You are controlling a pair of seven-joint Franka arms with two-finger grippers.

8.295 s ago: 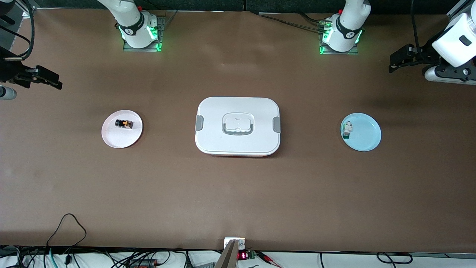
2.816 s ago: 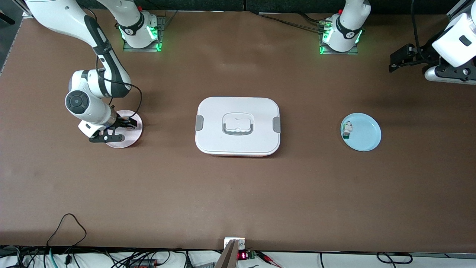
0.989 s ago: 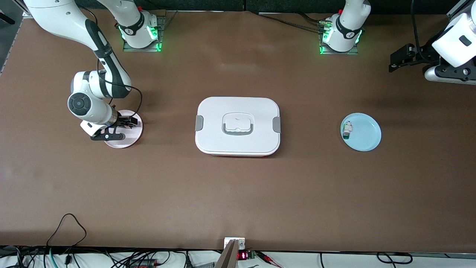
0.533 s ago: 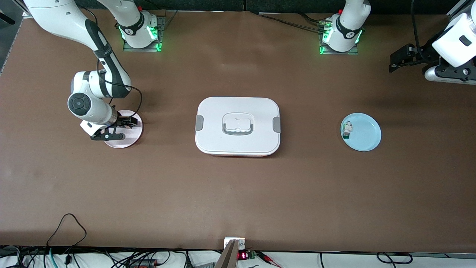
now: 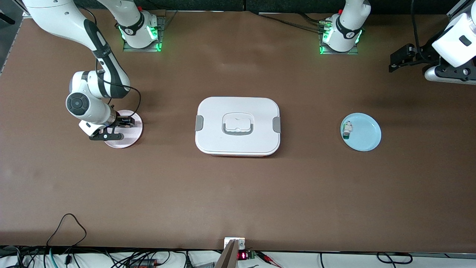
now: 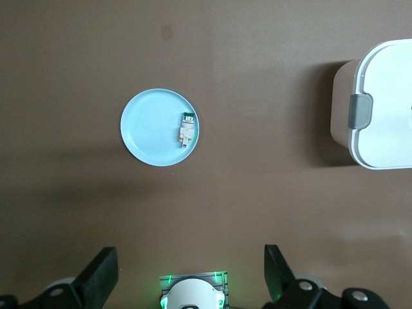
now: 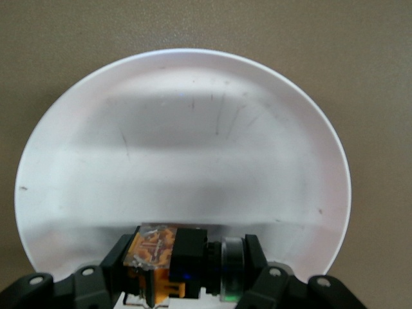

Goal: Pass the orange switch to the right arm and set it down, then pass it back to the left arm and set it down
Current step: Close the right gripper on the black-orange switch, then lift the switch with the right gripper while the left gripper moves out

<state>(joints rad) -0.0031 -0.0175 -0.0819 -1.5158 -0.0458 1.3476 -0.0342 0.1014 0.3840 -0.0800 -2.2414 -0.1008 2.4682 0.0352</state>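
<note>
The orange switch point(image 7: 183, 261) lies on the pale pink round plate point(image 7: 193, 141), toward the right arm's end of the table, directly between the fingers point(image 7: 116, 261) of the right gripper point(image 5: 119, 124); the jaws flank both its ends, partly closed around it, though a firm grip cannot be told. It is a small black cylinder with an orange-marked section and a glossy silvery end, its long axis spanning finger to finger. The white lidded box point(image 5: 238, 125) sits mid-table. The left gripper point(image 6: 190, 273) waits high up, spread wide and empty.
</note>
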